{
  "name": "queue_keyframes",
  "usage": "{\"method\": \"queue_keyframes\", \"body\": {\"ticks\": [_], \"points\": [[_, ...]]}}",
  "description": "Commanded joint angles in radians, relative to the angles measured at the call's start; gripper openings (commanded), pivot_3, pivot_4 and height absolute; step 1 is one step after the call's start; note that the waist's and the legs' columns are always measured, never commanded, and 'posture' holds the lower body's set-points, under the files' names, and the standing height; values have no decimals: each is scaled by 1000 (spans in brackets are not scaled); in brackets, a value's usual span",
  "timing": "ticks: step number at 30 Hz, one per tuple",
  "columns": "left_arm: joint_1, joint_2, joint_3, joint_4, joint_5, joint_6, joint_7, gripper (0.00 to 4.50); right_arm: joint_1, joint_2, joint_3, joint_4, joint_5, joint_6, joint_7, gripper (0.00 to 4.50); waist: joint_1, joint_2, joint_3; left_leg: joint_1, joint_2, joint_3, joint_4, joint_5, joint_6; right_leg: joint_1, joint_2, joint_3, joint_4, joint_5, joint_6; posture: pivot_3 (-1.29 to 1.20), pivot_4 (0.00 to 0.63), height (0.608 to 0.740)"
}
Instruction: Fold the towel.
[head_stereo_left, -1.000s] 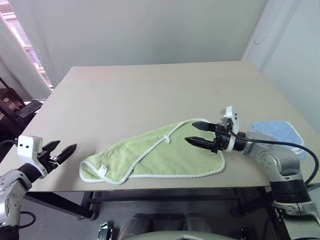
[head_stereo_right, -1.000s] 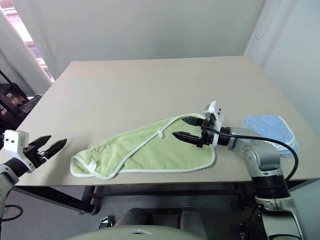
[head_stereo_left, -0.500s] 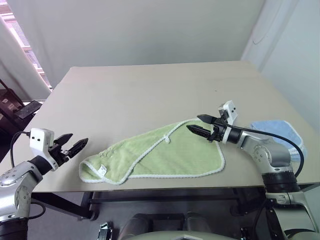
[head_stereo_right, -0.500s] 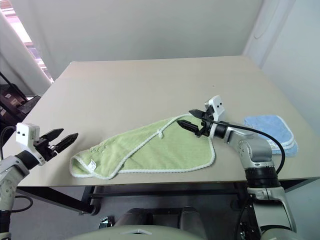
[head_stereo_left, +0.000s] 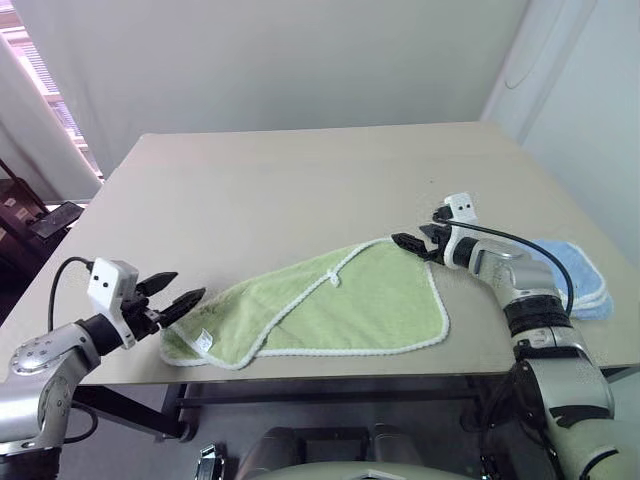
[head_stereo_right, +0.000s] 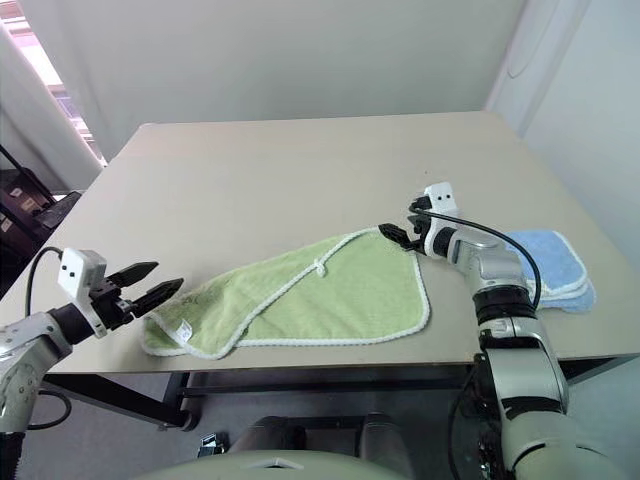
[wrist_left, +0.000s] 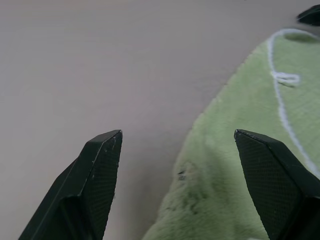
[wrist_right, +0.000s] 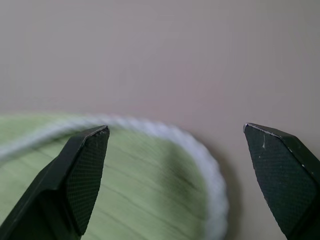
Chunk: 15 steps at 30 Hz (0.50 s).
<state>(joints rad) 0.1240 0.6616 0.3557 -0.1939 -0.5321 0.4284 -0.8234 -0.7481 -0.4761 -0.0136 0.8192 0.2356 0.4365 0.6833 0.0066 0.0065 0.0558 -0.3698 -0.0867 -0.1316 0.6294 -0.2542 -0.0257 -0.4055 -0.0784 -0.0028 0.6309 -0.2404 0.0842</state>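
From the left eye view, you see the towel (head_stereo_left: 320, 310) lying partly folded on the beige surface (head_stereo_left: 300, 190), close to its near edge and about midway along it. Your left end effector (head_stereo_left: 180, 297) hovers at the towel's left end, its 2 fingers spread apart and holding nothing. Your right end effector (head_stereo_left: 412, 245) sits at the towel's far right corner, fingers parted, with nothing gripped. A light blue folded cloth (head_stereo_left: 575, 275) lies near the surface's right edge, apart from the towel.

In the right eye view you get the same layout, and the small white loop (head_stereo_right: 321, 267) shows on the white edging that runs across the towel's top.

In the left wrist view, your 2 fingers (wrist_left: 95, 175) stand wide, with the bare surface and the towel's fuzzy edge between them; dark embroidered marks (wrist_left: 181, 175) show there.

In the right wrist view, your fingers (wrist_right: 80, 170) are fully apart, straddling the towel's rounded, white-stitched corner (wrist_right: 210, 165) without closing on it.
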Motion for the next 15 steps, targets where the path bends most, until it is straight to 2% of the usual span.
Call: {"method": "queue_keyframes", "body": {"ticks": [1, 7, 10, 15], "points": [[2, -18, -21, -48, 8, -13, 20, 3810, -65, 15, 18, 97, -54, -76, 22, 4484, -2, 0, 0, 0, 0, 0, 0, 0, 0, 0, 0, 0, 0, 0, 0, 0, 0, 740], [16, -46, -54, -73, 32, -31, 45, 3810, -111, 13, 30, 213, -123, -151, 36, 4484, -21, 0, 0, 1, 0, 0, 0, 0, 0, 1, 0, 1, 1, 0, 0, 0, 0, 740], [13, -51, -57, -67, 36, -38, 52, 3810, -119, 20, 44, 252, -159, -182, 27, 3896, -21, 0, 0, 2, 0, 0, 0, 0, 0, 2, 0, 1, 1, 0, 0, 0, 0, 740], [10, -48, -63, -79, 24, -36, 39, 3810, -130, 37, 51, 267, -193, -228, 29, 2106, -23, 0, 0, 4, 0, 0, 0, 0, 0, 3, 0, 1, 1, 0, 0, 0, 0, 740]]}}
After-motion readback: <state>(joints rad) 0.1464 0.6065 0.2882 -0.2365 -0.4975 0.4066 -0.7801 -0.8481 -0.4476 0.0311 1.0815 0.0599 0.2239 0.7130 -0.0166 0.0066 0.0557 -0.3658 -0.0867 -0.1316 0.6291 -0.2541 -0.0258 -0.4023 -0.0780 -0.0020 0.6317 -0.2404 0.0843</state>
